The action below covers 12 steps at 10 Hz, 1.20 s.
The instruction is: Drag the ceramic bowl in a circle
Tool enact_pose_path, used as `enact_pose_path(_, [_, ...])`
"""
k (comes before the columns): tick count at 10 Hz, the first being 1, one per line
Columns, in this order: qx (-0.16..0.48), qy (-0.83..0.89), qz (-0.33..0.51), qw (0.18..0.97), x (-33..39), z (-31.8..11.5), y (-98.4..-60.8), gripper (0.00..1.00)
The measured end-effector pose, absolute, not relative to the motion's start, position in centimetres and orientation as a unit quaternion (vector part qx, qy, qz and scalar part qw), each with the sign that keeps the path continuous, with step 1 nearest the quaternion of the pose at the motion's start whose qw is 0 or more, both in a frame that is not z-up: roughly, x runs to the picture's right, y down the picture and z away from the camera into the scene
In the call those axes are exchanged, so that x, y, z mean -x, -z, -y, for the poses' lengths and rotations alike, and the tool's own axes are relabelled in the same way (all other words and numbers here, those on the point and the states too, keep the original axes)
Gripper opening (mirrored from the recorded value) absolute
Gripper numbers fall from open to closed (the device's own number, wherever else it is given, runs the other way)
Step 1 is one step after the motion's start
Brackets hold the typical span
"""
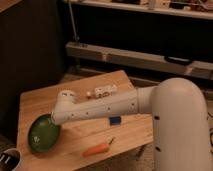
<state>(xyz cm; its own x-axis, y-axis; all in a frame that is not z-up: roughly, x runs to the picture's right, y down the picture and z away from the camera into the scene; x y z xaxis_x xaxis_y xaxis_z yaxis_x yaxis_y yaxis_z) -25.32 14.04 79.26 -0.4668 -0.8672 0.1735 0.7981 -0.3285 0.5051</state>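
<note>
A green ceramic bowl (43, 134) sits at the front left corner of the wooden table (40, 102). My white arm reaches from the right across the table, and its wrist bends down to the bowl's upper right rim. The gripper (54, 121) is at that rim, mostly hidden behind the arm.
An orange carrot (97, 148) lies near the table's front edge. A small blue object (115, 120) lies just under the arm. A white bottle (102, 92) lies on its side behind the arm. A white cup (10, 159) stands off the table's front left corner. Metal shelving (140, 55) runs along the back.
</note>
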Motion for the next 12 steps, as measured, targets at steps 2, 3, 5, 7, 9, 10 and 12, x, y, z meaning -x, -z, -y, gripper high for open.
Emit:
enact_pose_path(2, [-0.058,0.807,0.269,0.523,24.5,-10.3,-82.7,0.00])
enact_pose_path(3, [-0.051,0.802,0.270,0.530,23.9,-8.3,-84.6,0.00])
enact_pose_path(5, [-0.034,0.796,0.266,0.542,22.0,-5.4,-87.5,0.00])
enact_pose_path(7, [-0.007,0.781,0.263,0.567,18.2,-3.4,-90.1,0.00])
enact_pose_path(9, [0.004,0.767,0.262,0.586,14.4,-3.5,-90.7,0.00])
enact_pose_path(10, [0.009,0.759,0.262,0.596,11.5,-4.4,-90.4,0.00])
enact_pose_path(12, [0.018,0.747,0.262,0.611,6.8,-6.2,-89.6,0.00])
